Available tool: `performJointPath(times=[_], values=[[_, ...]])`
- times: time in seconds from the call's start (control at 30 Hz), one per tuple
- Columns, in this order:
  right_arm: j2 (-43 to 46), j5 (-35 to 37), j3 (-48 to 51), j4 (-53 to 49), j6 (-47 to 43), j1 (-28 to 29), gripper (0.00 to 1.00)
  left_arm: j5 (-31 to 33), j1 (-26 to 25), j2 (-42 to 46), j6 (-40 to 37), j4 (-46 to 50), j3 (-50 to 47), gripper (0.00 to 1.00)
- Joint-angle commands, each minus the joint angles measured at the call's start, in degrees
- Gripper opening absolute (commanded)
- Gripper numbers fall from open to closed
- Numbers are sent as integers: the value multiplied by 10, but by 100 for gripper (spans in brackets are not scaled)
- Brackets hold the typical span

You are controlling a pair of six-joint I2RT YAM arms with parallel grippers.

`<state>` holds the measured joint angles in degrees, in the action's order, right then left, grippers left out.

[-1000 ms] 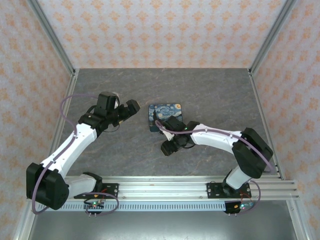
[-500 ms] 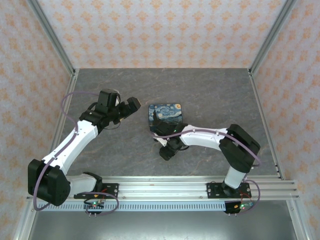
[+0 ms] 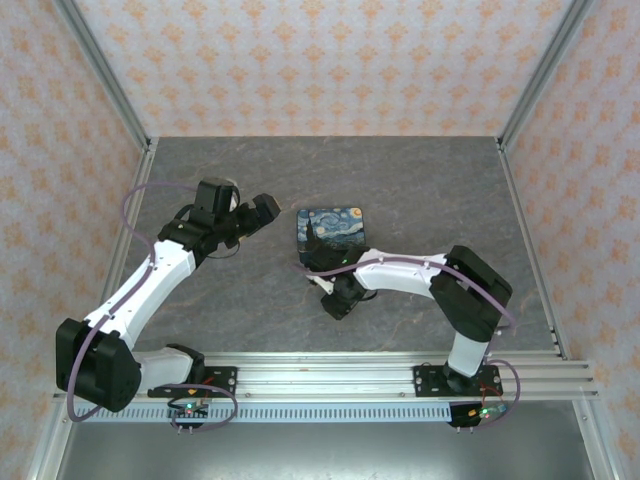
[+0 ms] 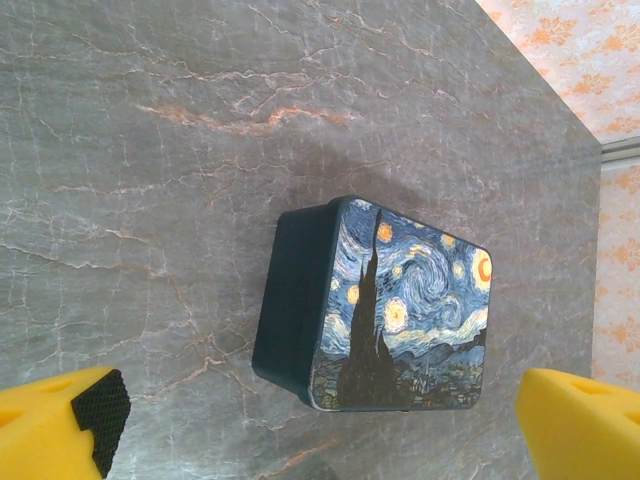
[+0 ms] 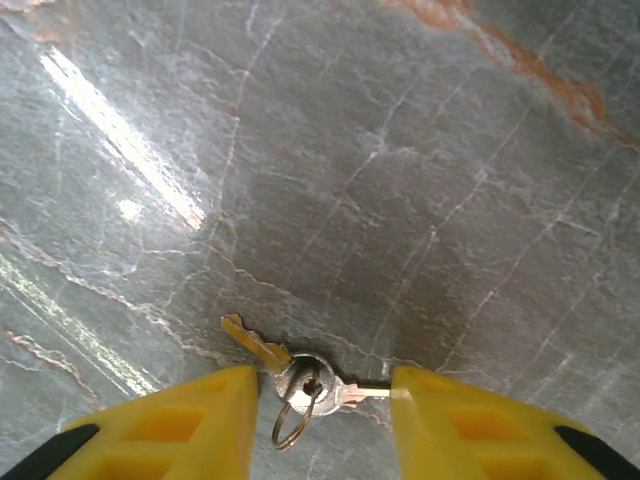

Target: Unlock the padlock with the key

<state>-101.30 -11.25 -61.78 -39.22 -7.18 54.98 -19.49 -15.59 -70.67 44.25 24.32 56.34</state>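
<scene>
Two keys on a small ring, one silver key (image 5: 306,381) and one gold key (image 5: 250,344), lie flat on the grey stone table (image 5: 420,180). My right gripper (image 5: 322,386) is down at the table, its yellow fingers on either side of them. The right finger (image 5: 450,420) touches the silver key's blade tip, and a thin gap remains at the left finger (image 5: 190,425). In the top view the right gripper (image 3: 336,300) sits just in front of the printed box. My left gripper (image 3: 262,212) hovers wide open with nothing in it, left of that box. The padlock is out of view.
A dark-blue box with a starry-night print (image 3: 332,232) stands mid-table, and in the left wrist view this box (image 4: 400,310) lies between and beyond the left gripper (image 4: 315,425) fingers. Metal frame posts and patterned walls enclose the table.
The right gripper's jaws have narrowed around the keys, and the right arm has come down a little and turned. The left arm has barely moved.
</scene>
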Motion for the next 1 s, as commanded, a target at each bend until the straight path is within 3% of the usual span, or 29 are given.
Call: performJointPath(times=[0.0, 0.43, 0.97], values=[[-16, 18, -9, -11, 25, 1, 33, 9, 5, -1, -14, 3, 12, 100], [-8, -2, 6, 49, 165, 1, 4, -2, 7, -14, -9, -16, -2, 100], [124, -71, 128, 209, 300, -75, 0, -60, 6, -46, 13, -68, -37, 100]])
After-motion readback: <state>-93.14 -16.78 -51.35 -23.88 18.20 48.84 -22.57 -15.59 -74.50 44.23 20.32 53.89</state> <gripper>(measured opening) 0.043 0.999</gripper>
